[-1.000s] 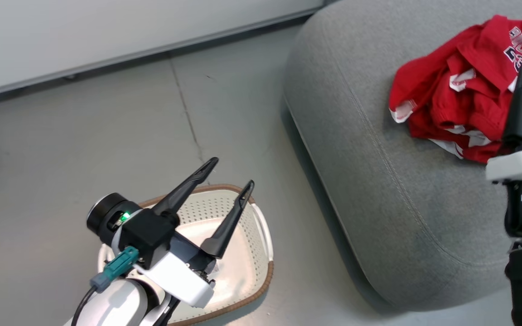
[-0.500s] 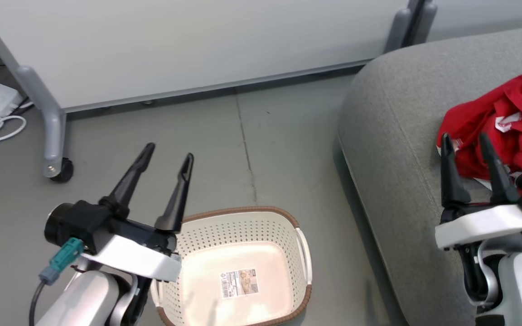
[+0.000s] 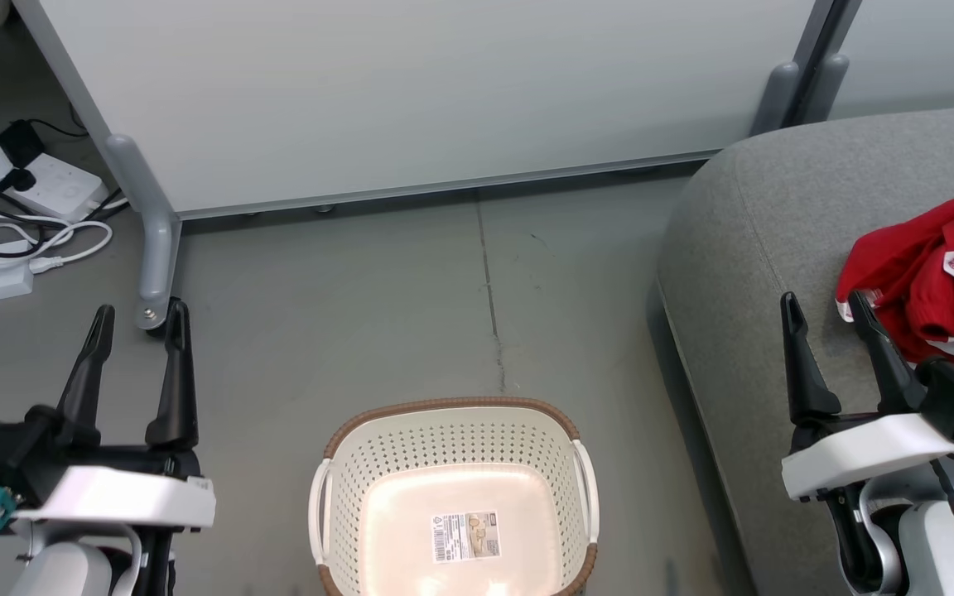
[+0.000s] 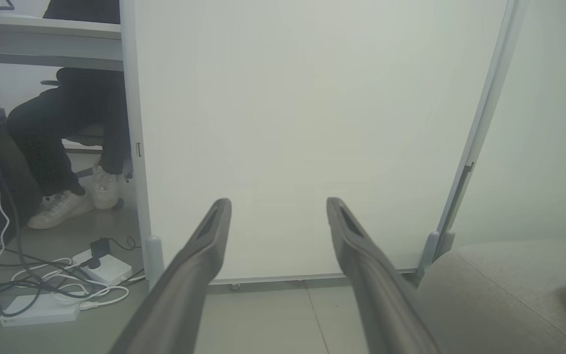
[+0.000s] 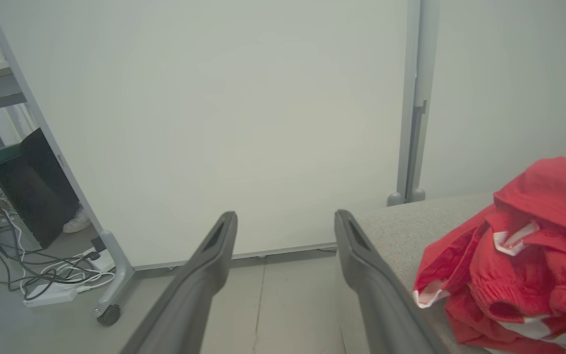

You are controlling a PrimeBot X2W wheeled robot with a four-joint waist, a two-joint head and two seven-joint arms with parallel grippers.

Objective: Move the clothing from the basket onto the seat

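Softly crumpled red clothing (image 3: 932,281) — on rounded grey fabric seat (image 3: 742,290).

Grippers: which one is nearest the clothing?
The right gripper, open beside the red clothing on the seat; the left gripper hangs over the floor, to the basket's left.

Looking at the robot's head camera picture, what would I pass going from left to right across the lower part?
left claw, open → basket, nothing in it but a sticker → near edge of the seat → right claw, open → red clothing heaped on the seat.
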